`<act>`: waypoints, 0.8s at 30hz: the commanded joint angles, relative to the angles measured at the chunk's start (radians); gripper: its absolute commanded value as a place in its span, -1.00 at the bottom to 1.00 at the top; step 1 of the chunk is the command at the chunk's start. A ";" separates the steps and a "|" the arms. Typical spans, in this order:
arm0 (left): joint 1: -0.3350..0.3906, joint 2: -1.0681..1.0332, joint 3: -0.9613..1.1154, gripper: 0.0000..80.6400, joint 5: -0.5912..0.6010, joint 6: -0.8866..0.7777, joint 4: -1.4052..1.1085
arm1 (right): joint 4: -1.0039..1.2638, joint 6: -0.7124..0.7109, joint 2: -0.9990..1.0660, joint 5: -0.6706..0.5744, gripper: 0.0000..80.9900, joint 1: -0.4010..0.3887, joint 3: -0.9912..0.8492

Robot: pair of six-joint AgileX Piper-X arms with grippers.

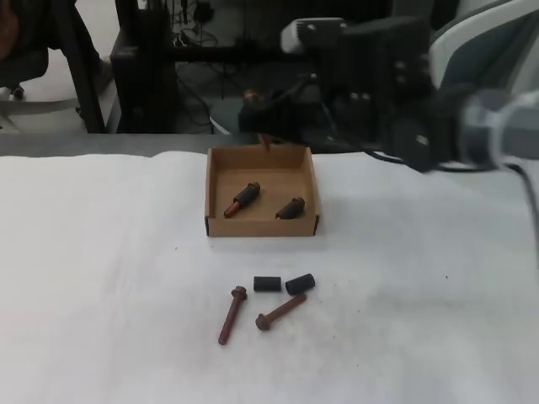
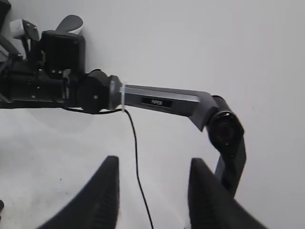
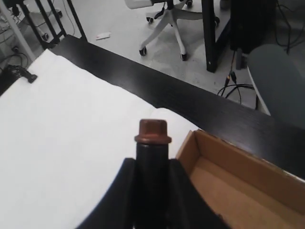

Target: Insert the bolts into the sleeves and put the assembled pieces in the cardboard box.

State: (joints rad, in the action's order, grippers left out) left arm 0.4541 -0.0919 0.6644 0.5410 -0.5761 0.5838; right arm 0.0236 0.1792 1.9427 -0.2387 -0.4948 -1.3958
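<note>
Your right gripper (image 3: 151,168) clamps an assembled piece (image 3: 152,139) at the rim of the cardboard box (image 1: 261,225). Your left gripper (image 2: 152,177) stands released. The white cloth (image 1: 101,252) carries loose bolts (image 1: 232,316) at the box's 6 o'clock, with an office chair (image 3: 164,21) beyond.

Bright, even light from overhead, no hard src; white cloth (image 1: 101,252) near blown out, esp. in right wrist view. Shadows soft & short: faint under bolts (image 1: 232,316), darker along inner walls of cardboard box (image 1: 261,225); room (image 1: 168,50) behind much dimmer
</note>
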 commanded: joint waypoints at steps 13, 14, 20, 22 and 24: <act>-0.002 0.009 0.007 -0.04 -0.011 0.045 -0.003 | -0.384 -0.029 0.291 0.134 -0.99 0.008 -0.335; -0.002 0.009 0.007 -0.04 -0.029 0.046 -0.003 | -0.396 -0.029 0.295 0.152 -0.99 0.008 -0.335; -0.002 0.009 0.007 -0.04 -0.069 0.060 -0.003 | -0.396 -0.036 0.299 0.173 -0.99 0.011 -0.335; -0.002 0.009 0.007 -0.04 -0.069 0.060 -0.003 | -0.393 -0.067 0.299 0.173 -0.99 0.011 -0.335; -0.002 0.009 0.007 -0.04 -0.069 0.060 -0.003 | -0.393 -0.086 0.299 0.173 -0.99 0.011 -0.335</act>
State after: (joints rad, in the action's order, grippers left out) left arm 0.4541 -0.0897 0.6644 0.4797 -0.5228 0.5836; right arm -0.3826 0.1213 2.2500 -0.0729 -0.4897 -1.7170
